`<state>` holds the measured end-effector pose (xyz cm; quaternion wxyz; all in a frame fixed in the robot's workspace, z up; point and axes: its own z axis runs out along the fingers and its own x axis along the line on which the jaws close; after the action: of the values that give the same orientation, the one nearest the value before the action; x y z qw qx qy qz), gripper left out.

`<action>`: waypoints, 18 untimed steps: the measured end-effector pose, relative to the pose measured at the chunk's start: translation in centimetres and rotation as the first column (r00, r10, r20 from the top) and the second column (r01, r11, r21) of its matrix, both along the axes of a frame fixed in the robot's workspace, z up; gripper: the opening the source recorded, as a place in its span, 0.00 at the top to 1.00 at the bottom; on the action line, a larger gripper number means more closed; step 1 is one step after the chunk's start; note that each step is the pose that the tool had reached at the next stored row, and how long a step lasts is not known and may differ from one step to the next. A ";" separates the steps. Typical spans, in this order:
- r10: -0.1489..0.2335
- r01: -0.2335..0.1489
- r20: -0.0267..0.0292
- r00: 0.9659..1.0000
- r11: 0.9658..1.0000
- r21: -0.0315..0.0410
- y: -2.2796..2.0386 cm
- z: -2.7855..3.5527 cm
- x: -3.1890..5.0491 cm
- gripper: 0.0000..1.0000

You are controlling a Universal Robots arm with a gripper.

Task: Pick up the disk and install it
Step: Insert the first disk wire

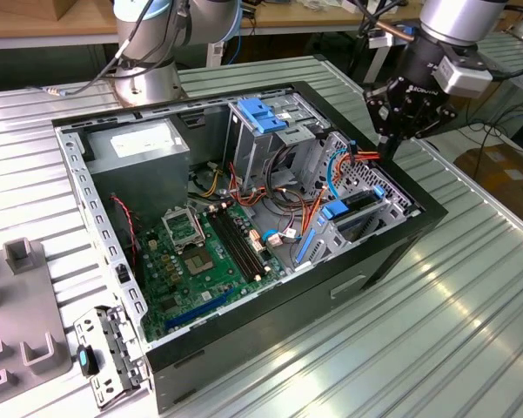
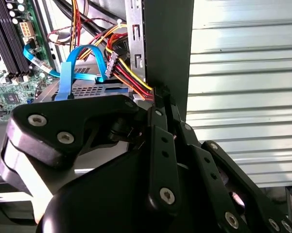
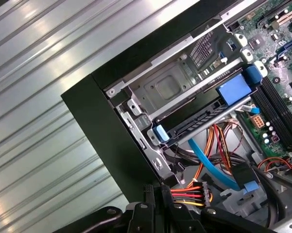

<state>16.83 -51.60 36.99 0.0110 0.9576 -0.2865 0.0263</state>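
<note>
The disk (image 1: 358,207), a dark flat drive with bright blue end tabs, lies inside the drive cage at the open computer case's corner on the exterior view's right. In the first wrist view the disk (image 3: 199,121) sits in its metal bay with a blue tab at each end. My gripper (image 1: 385,148) hangs over the case wall just behind that cage. In both wrist views its fingers stand together on a red, orange and yellow wire bundle, a little way from its small black plug (image 2: 158,91). My gripper (image 2: 161,97) (image 3: 158,191) is close to the black case wall.
A light-blue latch plate (image 1: 263,115) stands upright mid-case. The motherboard (image 1: 204,252) and power supply (image 1: 144,144) lie in the case. A blue cable (image 3: 209,160) loops near the wires. The arm's base (image 1: 148,70) stands behind; grey fixtures (image 1: 22,305) and a metal bracket (image 1: 109,348) lie on the exterior view's left.
</note>
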 end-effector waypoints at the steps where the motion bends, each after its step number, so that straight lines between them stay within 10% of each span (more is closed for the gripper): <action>1: -0.006 0.006 0.000 1.000 1.000 0.000 0.00 -0.01 0.00 0.83; 12: -0.077 0.077 0.000 0.997 0.997 0.000 -0.08 -0.03 -0.99 0.83; 18: -0.160 0.160 0.000 0.987 0.987 0.000 -0.07 -0.03 -1.00 0.83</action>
<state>15.83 -51.67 36.96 0.0131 0.9315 -0.3626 0.0253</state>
